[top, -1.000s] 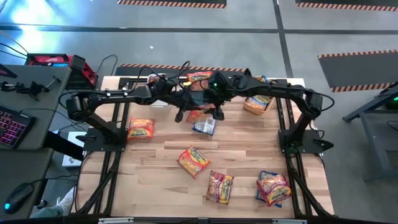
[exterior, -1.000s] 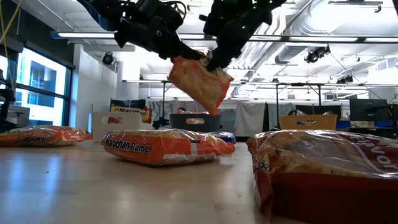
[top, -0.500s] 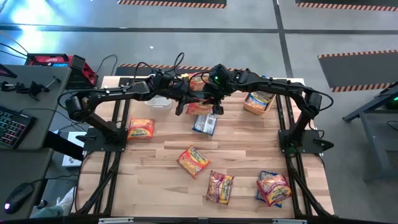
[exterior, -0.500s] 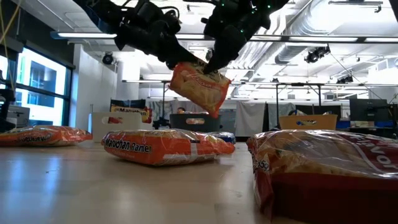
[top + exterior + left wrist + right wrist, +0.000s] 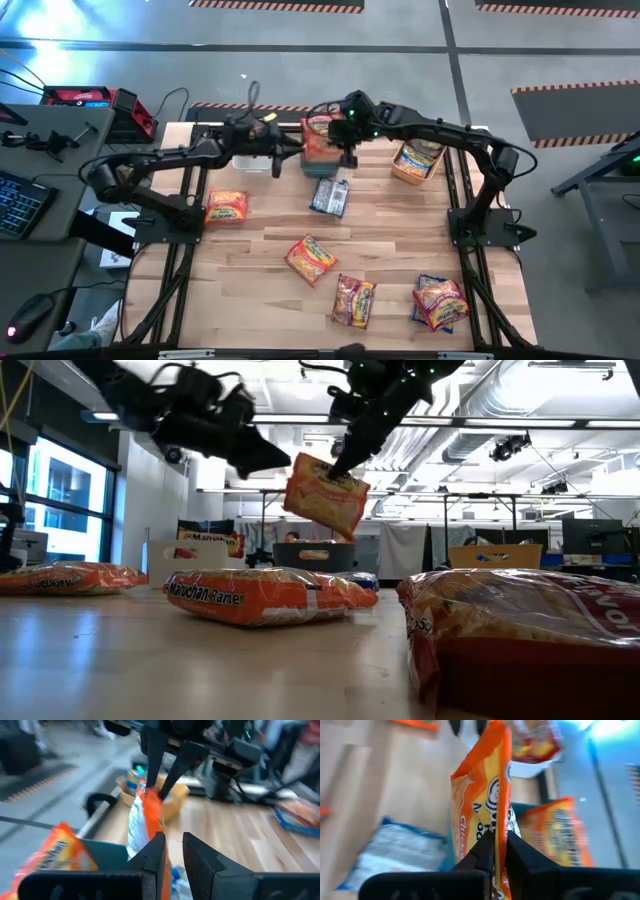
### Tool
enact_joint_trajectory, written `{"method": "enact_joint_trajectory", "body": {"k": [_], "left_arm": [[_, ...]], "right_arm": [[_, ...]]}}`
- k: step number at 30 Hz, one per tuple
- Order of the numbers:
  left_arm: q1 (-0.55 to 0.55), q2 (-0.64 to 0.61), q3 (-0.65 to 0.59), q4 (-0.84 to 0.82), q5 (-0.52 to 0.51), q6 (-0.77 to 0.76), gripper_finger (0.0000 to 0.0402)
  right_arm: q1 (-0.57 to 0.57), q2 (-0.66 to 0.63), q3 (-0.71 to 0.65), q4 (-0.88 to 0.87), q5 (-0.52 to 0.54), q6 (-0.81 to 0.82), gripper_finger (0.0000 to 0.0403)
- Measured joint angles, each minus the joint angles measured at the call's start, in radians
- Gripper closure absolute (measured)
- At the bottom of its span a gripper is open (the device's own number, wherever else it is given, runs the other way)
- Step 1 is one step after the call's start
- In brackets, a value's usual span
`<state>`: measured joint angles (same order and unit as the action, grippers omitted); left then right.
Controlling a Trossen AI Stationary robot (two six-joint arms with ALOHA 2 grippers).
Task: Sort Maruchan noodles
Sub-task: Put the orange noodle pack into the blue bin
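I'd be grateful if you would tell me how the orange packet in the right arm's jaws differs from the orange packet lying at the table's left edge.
The held orange packet hangs tilted in the air, pinched at its top edge by the right gripper; the left-edge packet lies flat on the table, untouched. The held one is above the teal bin at the far side; the other is nearer the left arm's base. Both are orange Maruchan ramen packets.
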<state>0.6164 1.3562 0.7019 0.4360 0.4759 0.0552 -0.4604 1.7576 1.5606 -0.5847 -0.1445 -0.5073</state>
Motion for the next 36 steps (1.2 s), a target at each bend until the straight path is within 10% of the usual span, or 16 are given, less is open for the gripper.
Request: {"method": "enact_joint_trajectory", "body": {"k": [15,36], "left_arm": [[0.015,-0.034,-0.273,0.277,-0.267,-0.100,0.0349],[0.012,-0.034,-0.334,0.318,-0.401,-0.141,0.0349]], "right_arm": [[-0.021,0.289,0.229,-0.039,0.299,-0.171,0.0401],[0.018,0.382,0.232,-0.054,0.354,-0.144,0.0401]]}}
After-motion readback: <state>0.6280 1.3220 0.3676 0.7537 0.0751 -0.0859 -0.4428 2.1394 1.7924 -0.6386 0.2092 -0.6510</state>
